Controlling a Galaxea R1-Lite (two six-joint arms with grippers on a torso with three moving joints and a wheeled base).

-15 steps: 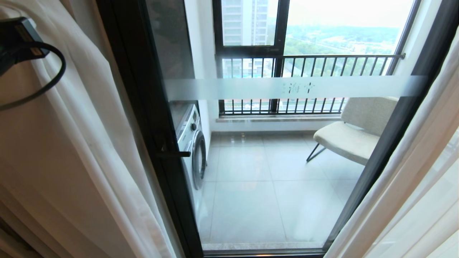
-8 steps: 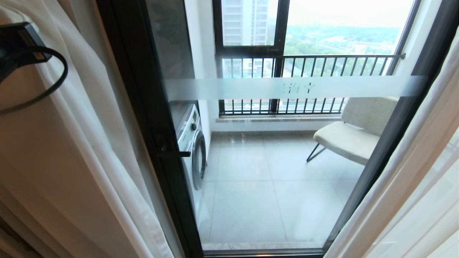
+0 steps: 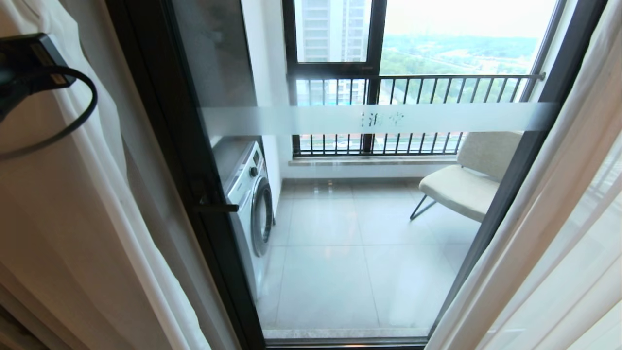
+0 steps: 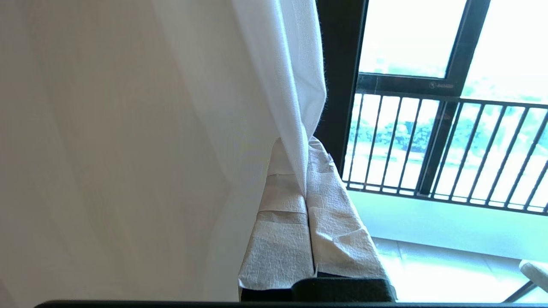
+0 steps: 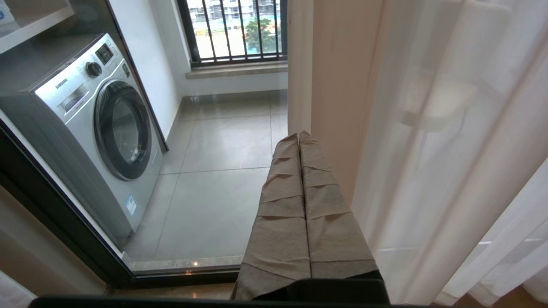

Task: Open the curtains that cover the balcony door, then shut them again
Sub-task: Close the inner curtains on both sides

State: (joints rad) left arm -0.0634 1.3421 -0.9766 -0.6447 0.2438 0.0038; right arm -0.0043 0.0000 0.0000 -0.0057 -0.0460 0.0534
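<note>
Curtains (image 3: 73,204) are seen parted to both sides in the head view, sheer white voile at the left edge and again at the right (image 3: 549,233), with the balcony door (image 3: 340,194) uncovered between them. The door glass is crossed by a frosted white band (image 3: 379,119) and framed in thick black; a black handle (image 3: 216,207) sits on the left frame member.

Left gripper (image 4: 306,188): paper-wrapped fingers (image 4: 334,222) are pressed together, closed on the edge of the sheer curtain (image 4: 274,85), which is pinched at the fingertips and draped across the wrist view. In the head view only a black part of the left arm with a looped cable (image 3: 29,63) is seen at the upper left, against the curtain fabric.

Right gripper (image 5: 299,139): wrapped fingers (image 5: 282,214) are closed on each other, nothing held. It is positioned well above the door threshold, just beside the right-hand sheer curtain (image 5: 428,149), contact cannot be confirmed.

Through the glass a washing machine (image 3: 250,204) is seen at the left of the balcony, a beige chair (image 3: 466,184) at the right, on a tiled floor (image 3: 340,253), and a black railing (image 3: 413,87) in front of the window beyond
</note>
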